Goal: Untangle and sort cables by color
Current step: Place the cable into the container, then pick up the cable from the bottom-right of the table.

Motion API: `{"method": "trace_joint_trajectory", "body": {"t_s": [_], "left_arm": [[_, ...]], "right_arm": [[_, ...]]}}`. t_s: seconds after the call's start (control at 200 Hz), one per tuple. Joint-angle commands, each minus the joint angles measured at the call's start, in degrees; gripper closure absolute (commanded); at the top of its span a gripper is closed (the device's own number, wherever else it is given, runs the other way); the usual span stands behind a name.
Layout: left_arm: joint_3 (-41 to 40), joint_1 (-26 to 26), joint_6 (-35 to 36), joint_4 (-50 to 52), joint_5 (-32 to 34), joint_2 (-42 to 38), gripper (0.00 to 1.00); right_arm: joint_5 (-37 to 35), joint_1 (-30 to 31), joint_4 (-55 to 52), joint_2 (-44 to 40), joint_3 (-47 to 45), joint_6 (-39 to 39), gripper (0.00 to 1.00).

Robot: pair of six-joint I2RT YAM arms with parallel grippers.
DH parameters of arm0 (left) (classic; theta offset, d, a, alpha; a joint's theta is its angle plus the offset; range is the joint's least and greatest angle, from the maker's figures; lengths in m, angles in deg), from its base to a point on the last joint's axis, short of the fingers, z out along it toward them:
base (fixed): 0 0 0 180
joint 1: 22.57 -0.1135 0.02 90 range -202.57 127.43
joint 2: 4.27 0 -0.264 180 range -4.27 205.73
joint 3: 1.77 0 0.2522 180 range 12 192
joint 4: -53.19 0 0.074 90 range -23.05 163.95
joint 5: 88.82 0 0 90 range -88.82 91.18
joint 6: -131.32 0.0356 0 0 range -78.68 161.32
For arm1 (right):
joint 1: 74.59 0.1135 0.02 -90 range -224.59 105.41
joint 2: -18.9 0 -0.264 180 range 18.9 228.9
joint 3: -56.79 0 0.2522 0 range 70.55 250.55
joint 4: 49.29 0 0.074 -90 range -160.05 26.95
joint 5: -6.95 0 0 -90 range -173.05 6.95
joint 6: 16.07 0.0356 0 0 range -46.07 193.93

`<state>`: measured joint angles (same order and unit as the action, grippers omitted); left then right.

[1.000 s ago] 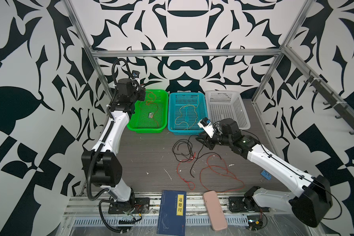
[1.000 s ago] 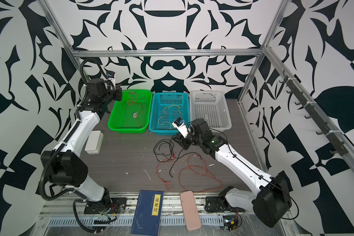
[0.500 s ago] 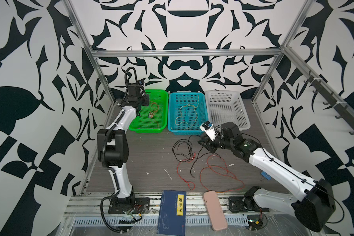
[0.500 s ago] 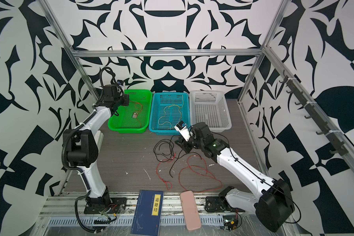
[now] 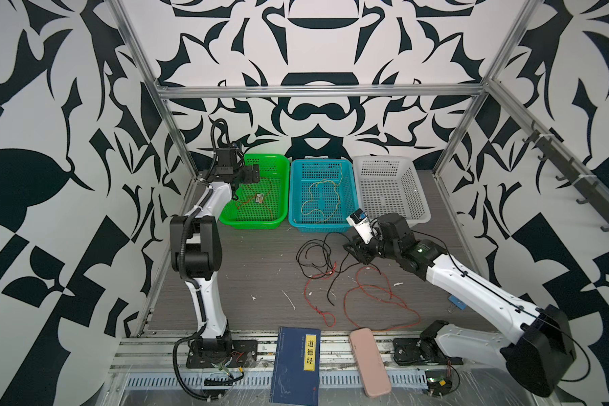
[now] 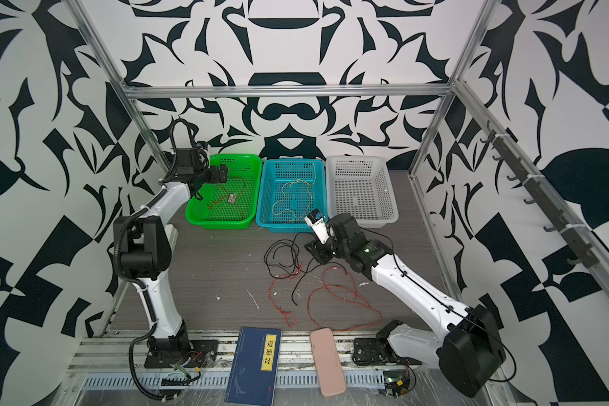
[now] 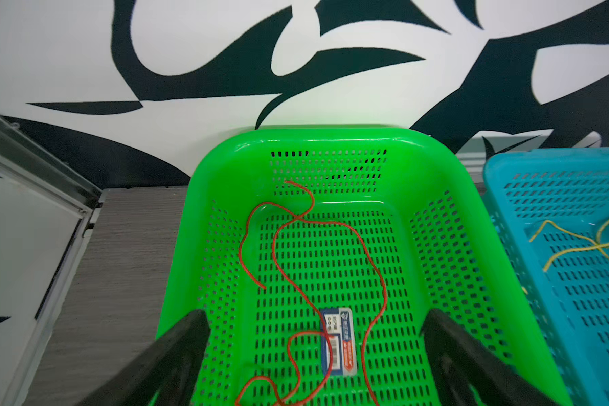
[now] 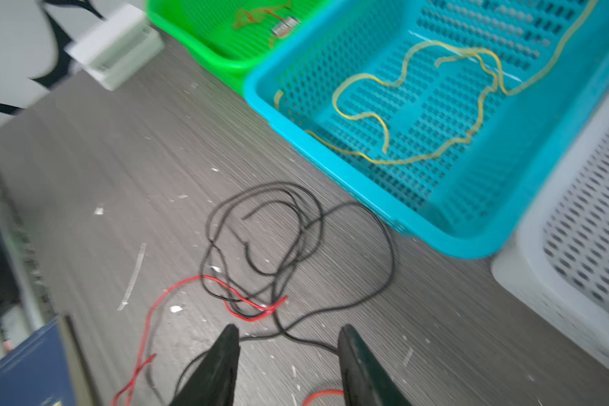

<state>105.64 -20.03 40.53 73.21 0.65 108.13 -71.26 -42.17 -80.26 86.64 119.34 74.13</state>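
thin black-red wire cables (image 5: 319, 272) — looped tangle, no axis | left tool (image 7: 315, 316) agape over green plastic mesh basket (image 7: 331, 135) | right tool (image 8: 288, 328) parted, empty

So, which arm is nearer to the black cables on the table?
Right. The right gripper hovers at the edge of the black cables, jaws apart over one strand; the left gripper is far away, above the green basket.
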Motion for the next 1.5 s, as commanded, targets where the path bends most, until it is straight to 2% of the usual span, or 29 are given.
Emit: {"method": "trace_joint_trajectory", "body": {"t_s": [0.0,0.085,0.145,0.205,0.245,0.345,0.38,0.465,0.545,0.6,0.685,0.76,0.79,0.89,1.035,1.17,1.451,1.466,1.491], "left_arm": [[-4.82,0.09,-3.17,-6.8,-1.49,-11.94,0.0],[-10.44,0.09,-6.36,-8.26,-3.56,-19.86,0.01],[-15.08,0.25,-8.13,-9.22,-8.0,-25.45,0.0],[-19.71,2.35,-9.34,-9.6,-10.86,-30.62,0.0],[-22.71,5.06,-7.71,-9.01,-10.88,-33.91,0.01],[-28.29,17.29,0.27,-4.21,-6.49,-38.91,0.01],[-29.44,21.64,2.06,-1.82,-5.08,-41.02,0.01],[-30.83,30.93,5.11,3.93,-4.39,-40.57,0.01],[-34.09,38.52,7.9,4.9,-4.04,-40.71,0.01],[-37.21,41.52,8.37,3.49,-6.72,-41.36,0.01],[-41.51,42.13,7.72,-0.49,-17.06,-41.43,0.01],[-43.02,42.37,8.86,-2.88,-23.47,-39.82,0.01],[-42.54,42.49,9.32,-3.09,-25.27,-36.82,0.01],[-36.15,44.36,11.92,1.21,-29.48,-28.02,0.0],[-24.59,50.77,17.67,6.05,-22.98,-14.8,0.02],[-14.28,52.88,20.93,10.5,-21.09,-4.71,0.08],[-2.61,57.05,25.07,15.66,-19.93,6.87,0.14],[-2.15,57.23,25.25,16.01,-19.72,7.53,0.18],[-1.7,57.58,25.56,16.37,-19.24,8.45,0.18]], "right_arm": [[-8.53,-0.17,-3.4,0.45,2.36,5.6,0.49],[-10.56,-0.32,-5.04,0.01,1.92,7.97,0.49],[-10.73,-0.34,-6.04,-0.33,1.74,9.65,0.49],[-9.51,-0.32,-7.57,-0.3,1.98,10.77,0.5],[-8.88,-0.26,-8.71,-0.21,2.18,10.98,0.5],[-9.03,-0.33,-9.07,-1.05,1.56,11.48,0.51],[-10.9,-0.32,-9.31,-1.62,1.16,11.82,0.51],[-16.83,-0.51,-12.01,-2.59,1.51,12.89,0.51],[-21.93,-2.32,-14.98,-2.88,2.34,15.52,0.51],[-22.31,-5.29,-16.14,-3.41,2.7,16.84,0.53],[-21.98,-11.09,-15.37,-5.29,2.11,18.02,0.53],[-21.14,-15.25,-14.16,-7.15,1.99,18.21,0.54],[-20.94,-16.56,-13.77,-7.71,2.08,18.24,0.54],[-19.52,-19.7,-13.05,-8.6,2.78,18.16,0.54],[-17.57,-20.92,-12.54,-9.02,3.04,17.68,0.54],[-16.11,-20.91,-12.71,-10.1,2.63,17.03,0.54],[-16.23,-22.2,-14.05,-13.23,1.74,15.27,0.54],[-16.15,-22.34,-14.07,-13.29,1.74,15.25,0.54],[-16.02,-22.55,-14.16,-13.42,1.74,15.13,0.54]]}}
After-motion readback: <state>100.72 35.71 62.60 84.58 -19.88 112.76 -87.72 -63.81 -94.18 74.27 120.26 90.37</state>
